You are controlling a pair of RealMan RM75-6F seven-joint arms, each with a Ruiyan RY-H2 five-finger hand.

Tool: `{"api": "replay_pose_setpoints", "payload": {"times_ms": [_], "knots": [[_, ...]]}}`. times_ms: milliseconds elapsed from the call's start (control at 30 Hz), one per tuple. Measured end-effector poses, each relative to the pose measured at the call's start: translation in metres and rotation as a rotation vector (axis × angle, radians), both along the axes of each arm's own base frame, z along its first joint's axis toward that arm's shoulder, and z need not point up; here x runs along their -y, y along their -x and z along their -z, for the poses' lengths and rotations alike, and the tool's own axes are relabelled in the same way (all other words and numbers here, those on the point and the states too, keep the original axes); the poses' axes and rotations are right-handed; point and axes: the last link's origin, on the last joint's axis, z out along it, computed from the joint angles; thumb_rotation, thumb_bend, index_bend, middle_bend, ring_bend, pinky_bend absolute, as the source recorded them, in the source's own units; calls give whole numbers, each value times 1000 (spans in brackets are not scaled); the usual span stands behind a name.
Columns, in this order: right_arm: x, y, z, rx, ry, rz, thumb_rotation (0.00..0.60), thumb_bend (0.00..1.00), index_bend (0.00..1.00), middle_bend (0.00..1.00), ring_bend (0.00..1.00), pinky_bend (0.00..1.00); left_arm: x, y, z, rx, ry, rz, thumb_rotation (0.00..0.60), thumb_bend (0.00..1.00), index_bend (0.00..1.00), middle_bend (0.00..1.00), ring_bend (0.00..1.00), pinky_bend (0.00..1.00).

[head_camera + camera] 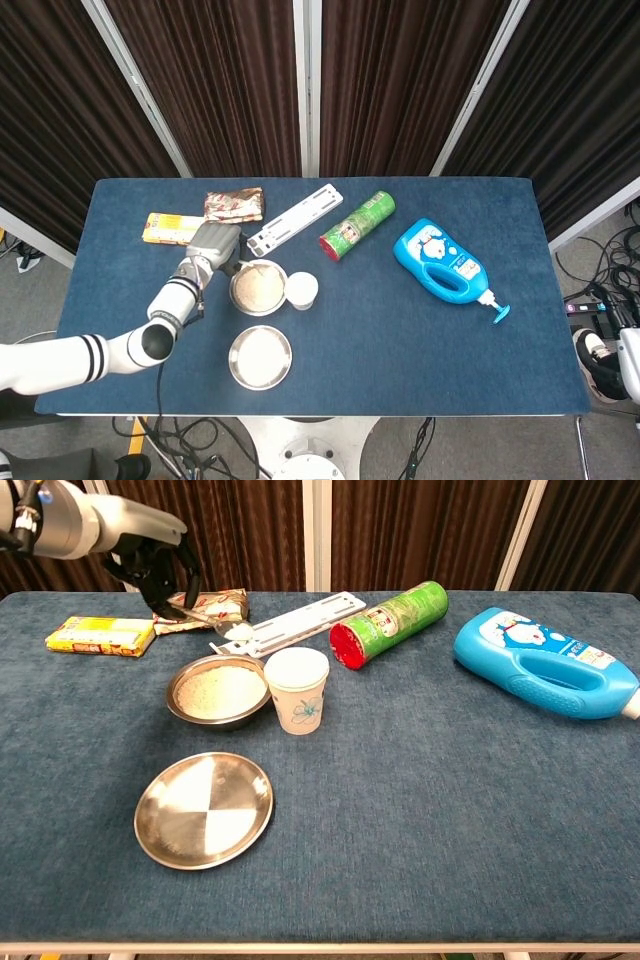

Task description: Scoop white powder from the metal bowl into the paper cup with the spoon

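Dark curtains hang behind the blue-clothed table (420, 810). The left hand (155, 565) pinches a small metal spoon (225, 625), holding it raised above the round metal bowl of white powder (217, 692), toward the bowl's 12 o'clock. The white paper cup (297, 689) touches the bowl at its 3 o'clock. The right hand is out of sight
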Motion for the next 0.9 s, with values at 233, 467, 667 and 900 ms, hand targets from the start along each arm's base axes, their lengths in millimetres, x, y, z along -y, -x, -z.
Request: {"api": "replay_pose_setpoints", "payload": {"times_ms": [233,467,667,900], "knots": [[-3,3,-2,3,5,8,600,244,40,177,0,0,4,-35,5,-28,-8,74,600,516,641,953,911,1000],[-6,8,-3,6,10,19,600,245,40,177,0,0,15,-55,28,-102,-24,139,600,516,641,953,911,1000],[-7,9,-3,11,10,20,600,245,40,177,0,0,26,-60,43,-210,-102,234,600,515,641,953,911,1000],[-9,9,-2,14,12,18,600,244,40,178,0,0,44,-68,55,-375,-251,438,600,515,640,953,911,1000]]}}
